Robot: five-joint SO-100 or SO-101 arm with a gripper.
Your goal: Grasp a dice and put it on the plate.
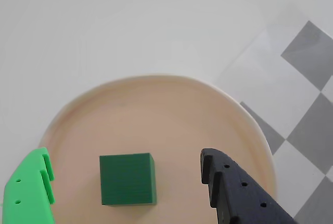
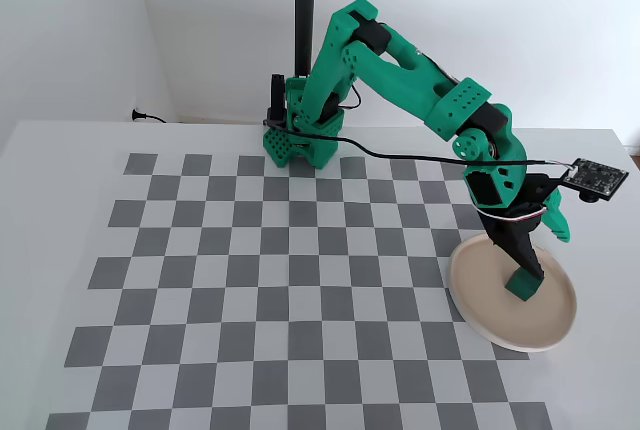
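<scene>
Checkerboard table (image 2: 250, 280): plate (image 1: 156, 99) holds dice (image 1: 127, 178); hand (image 1: 125, 179) spread around it, not touching.

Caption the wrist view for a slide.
Open claw straddles the dark green dice resting on the beige plate.

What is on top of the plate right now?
The dice sits on the plate, between the open jaws without touching either. The plate's edge is partly hidden by the gripper.

One dice (image 1: 127, 178), one plate (image 1: 156, 86), one arm (image 2: 400, 65), one checkerboard (image 2: 250, 280).
</scene>
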